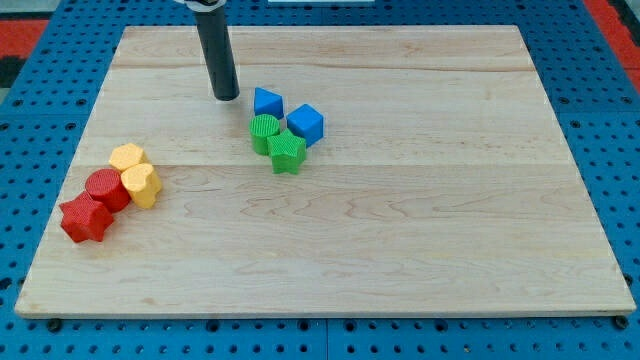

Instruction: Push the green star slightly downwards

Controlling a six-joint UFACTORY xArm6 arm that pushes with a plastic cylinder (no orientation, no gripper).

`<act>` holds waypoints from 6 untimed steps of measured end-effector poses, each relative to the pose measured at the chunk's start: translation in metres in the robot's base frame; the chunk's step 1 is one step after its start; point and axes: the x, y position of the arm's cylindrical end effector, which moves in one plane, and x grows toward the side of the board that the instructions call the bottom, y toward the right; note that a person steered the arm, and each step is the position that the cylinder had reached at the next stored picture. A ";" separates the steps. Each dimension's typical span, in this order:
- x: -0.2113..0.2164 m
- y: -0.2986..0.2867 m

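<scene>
The green star (288,151) lies on the wooden board (400,220) a little left of centre, in the upper half. It touches a green round block (264,131) at its upper left and a blue cube (306,124) at its upper right. A second blue block (267,102), roughly triangular, sits just above the green round block. My tip (227,96) is on the board to the upper left of this cluster, a short gap left of the triangular blue block, touching no block.
At the view's left sits a second cluster: a yellow block (128,157), a yellow heart-like block (143,184), a red round block (106,188) and a red star (85,219) near the board's left edge. Blue perforated table (30,120) surrounds the board.
</scene>
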 end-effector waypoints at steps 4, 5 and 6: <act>0.032 0.043; 0.053 0.077; 0.092 0.079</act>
